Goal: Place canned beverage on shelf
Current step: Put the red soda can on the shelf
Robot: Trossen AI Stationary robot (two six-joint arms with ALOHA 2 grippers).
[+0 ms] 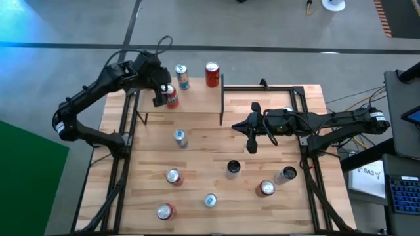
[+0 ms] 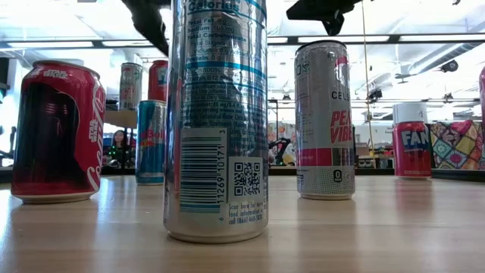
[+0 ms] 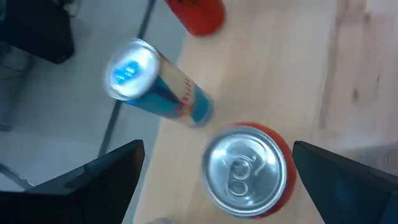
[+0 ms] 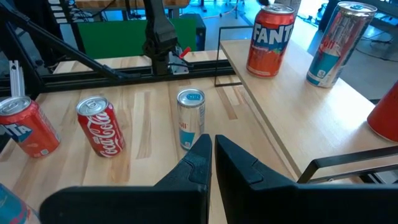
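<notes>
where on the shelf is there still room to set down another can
The shelf's right front part, between the red can under the left gripper and the right upright, is bare. The back edge is crowded: a blue can and a Fanta can.

Robotics lab with an open workshop floor

A wooden bench (image 1: 216,167) on a black metal frame (image 1: 125,170) stands on grey concrete floor (image 1: 275,39); cables (image 1: 341,101) and a keyboard (image 1: 405,193) at right, ceiling strip lights (image 2: 439,38) beyond.

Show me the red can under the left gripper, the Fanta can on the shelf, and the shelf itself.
Red can (image 3: 245,171), left wrist view, silver lid.
Fanta can (image 4: 269,42), right wrist view, orange side label.
Shelf (image 1: 197,98), high view, bare board surface.
</notes>
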